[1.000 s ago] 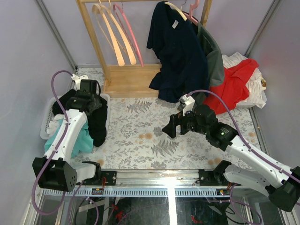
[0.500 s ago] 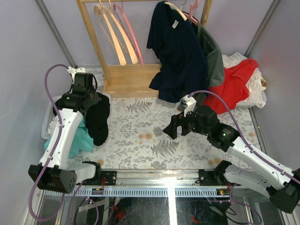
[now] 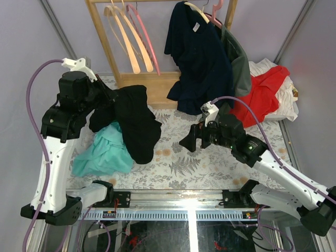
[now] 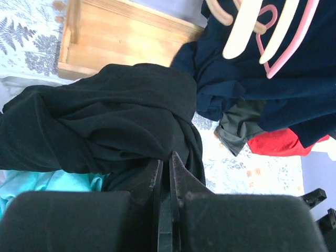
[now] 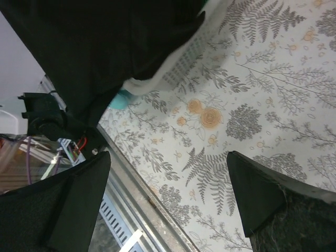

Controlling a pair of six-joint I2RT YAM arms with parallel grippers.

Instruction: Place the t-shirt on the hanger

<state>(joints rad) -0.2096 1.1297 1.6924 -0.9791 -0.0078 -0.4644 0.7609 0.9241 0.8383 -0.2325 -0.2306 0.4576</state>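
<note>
The t-shirt (image 3: 134, 123) is black and hangs bunched from my left gripper (image 3: 106, 97), lifted above the left side of the table; no print shows. In the left wrist view the left gripper (image 4: 167, 157) is shut on a fold of the t-shirt (image 4: 105, 121). The hanger (image 3: 144, 42) is pink and hangs on the wooden rack at the back, beside two cream ones; it also shows in the left wrist view (image 4: 286, 44). My right gripper (image 3: 189, 142) hovers over mid-table, open and holding nothing (image 5: 168, 157), with the t-shirt (image 5: 105, 47) to its left.
A teal garment (image 3: 105, 152) lies under the hanging shirt. The wooden rack (image 3: 105, 47) carries cream hangers (image 3: 123, 37) and a navy t-shirt (image 3: 202, 58). A red garment (image 3: 262, 97) lies at the back right. The metal table edge (image 5: 142, 194) runs below the right gripper.
The left gripper closed on the black t-shirt and rose up and to the right, pulling it out of the basket; the teal garment came along. The right arm hardly moved.
</note>
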